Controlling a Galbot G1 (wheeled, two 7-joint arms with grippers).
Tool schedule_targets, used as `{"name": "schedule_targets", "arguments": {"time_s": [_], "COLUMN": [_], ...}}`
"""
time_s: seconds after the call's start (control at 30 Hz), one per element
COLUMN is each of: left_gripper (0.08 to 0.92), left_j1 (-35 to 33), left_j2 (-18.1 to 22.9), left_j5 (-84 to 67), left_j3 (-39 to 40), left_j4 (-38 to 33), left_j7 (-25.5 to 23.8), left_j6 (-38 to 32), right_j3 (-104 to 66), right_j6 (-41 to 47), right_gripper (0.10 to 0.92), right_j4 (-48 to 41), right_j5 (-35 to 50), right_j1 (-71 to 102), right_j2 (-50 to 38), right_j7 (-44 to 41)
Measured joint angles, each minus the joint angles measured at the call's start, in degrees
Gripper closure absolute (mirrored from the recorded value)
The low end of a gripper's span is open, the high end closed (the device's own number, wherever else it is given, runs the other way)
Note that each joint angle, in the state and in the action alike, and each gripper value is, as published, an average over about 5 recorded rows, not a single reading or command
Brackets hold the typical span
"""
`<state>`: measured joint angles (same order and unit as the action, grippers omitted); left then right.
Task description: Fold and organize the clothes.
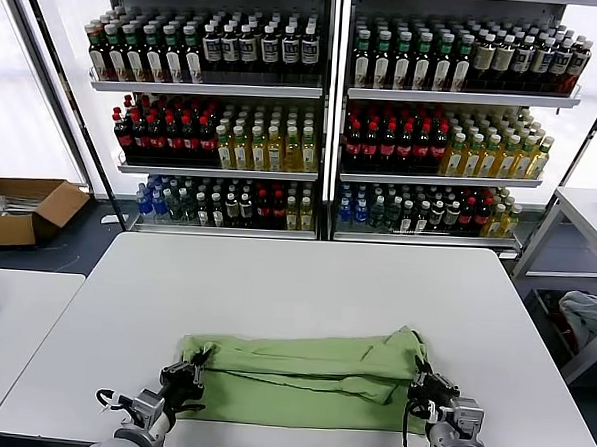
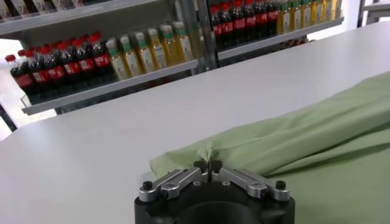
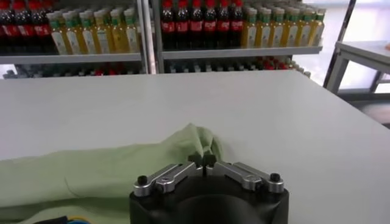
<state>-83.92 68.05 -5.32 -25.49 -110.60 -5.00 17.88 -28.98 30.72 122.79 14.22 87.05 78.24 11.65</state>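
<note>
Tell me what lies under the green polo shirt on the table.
The green polo shirt lies folded flat on the white table. Bare tabletop shows all around it; nothing else shows beneath. The left gripper and right gripper pinch its two ends. Anything under the fabric stays covered.

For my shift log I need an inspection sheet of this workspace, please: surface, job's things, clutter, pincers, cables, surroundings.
Surface: white table, bare beyond the shirt.
Job's things: green polo shirt, folded into a long band near the front edge.
Clutter: nothing seen on the table.
Pincers: left pincer shut on the shirt's left end; right pincer shut on its right end.
Cables: black cable at the right wrist.
Surroundings: bottle shelves behind; cardboard box on the floor.
</note>
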Motion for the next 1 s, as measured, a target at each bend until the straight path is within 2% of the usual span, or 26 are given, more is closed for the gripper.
{"name": "schedule_targets", "arguments": {"time_s": [0.13,0.2,0.57,0.87,1.0], "left_gripper": [0.887,0.837,0.526,0.266,0.189], "left_j1": [-0.07,-0.22,-1.27,-1.94,-2.32], "left_j2": [0.25,0.37,-0.02,0.45,0.90], "left_j5": [0.41,0.59,0.67,0.51,0.48], "left_j3": [0.00,-0.06,-1.27,-2.26,-2.75], "left_j4": [-0.13,-0.42,-4.21,-7.41,-8.02], "left_j7": [-0.09,-0.10,0.08,0.84,1.68], "left_j6": [-0.17,-0.27,0.12,0.46,1.07], "right_j3": [0.58,0.82,1.20,-0.15,-0.47], "right_j6": [-0.02,-0.04,-0.71,-1.78,-1.97], "right_gripper": [0.886,0.856,0.518,0.263,0.209], "right_j4": [-0.57,-1.16,-2.46,2.28,5.34], "right_j5": [-1.52,-2.44,-5.54,-3.14,-1.67], "right_j1": [0.10,0.09,0.65,0.90,0.60], "right_j2": [0.02,0.10,0.22,-0.51,-0.92], "right_j7": [-0.27,-0.36,0.12,0.14,0.27]}}
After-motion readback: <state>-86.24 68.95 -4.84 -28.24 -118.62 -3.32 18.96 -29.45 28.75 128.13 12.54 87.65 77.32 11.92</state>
